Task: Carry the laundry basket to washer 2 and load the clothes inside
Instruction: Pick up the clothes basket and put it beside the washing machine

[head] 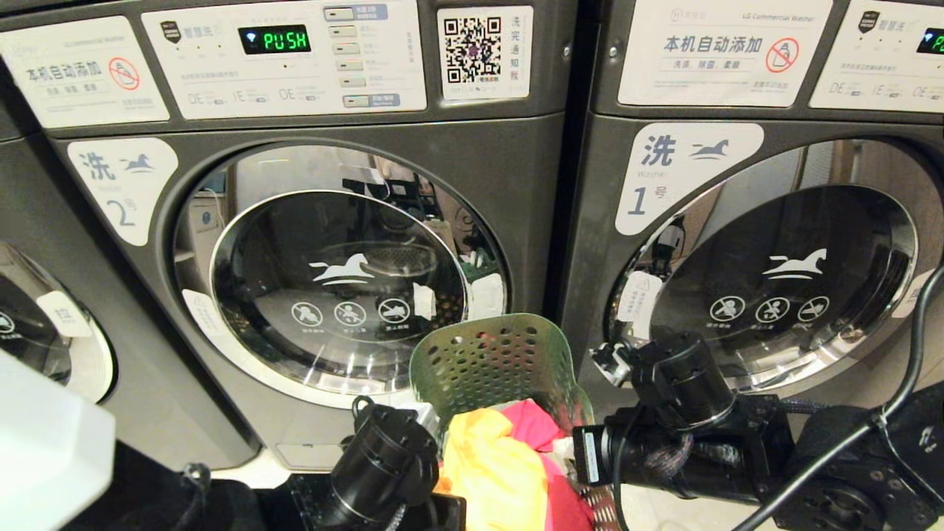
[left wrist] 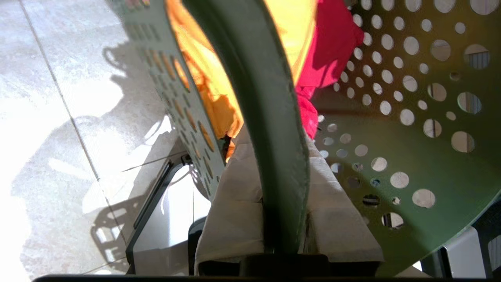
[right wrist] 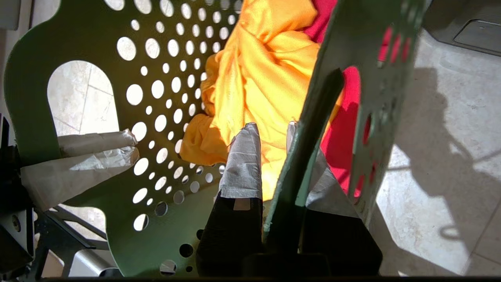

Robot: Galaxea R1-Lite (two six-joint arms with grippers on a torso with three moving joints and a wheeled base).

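The green holed laundry basket [head: 493,360] hangs low in front of me, between the two washer doors. In it lie the clothes: a yellow-orange garment [head: 493,466] and a pink-red one [head: 535,424]. My left gripper [left wrist: 276,141] is shut on the basket's rim, one taped finger [left wrist: 235,188] on each side of it. My right gripper [right wrist: 271,127] is shut on the opposite rim [right wrist: 309,149]. The left gripper's taped fingers [right wrist: 98,152] show at the far handle cut-out. Washer 2 [head: 122,188], dark grey, stands at the left with its round door [head: 339,273] closed.
Washer 1 [head: 667,177] stands to the right, door closed. A third machine's door [head: 44,332] shows at the far left edge. A white body part [head: 44,442] fills the lower left corner. Pale floor tiles [left wrist: 58,117] lie under the basket. A black cable [head: 896,398] runs past my right arm.
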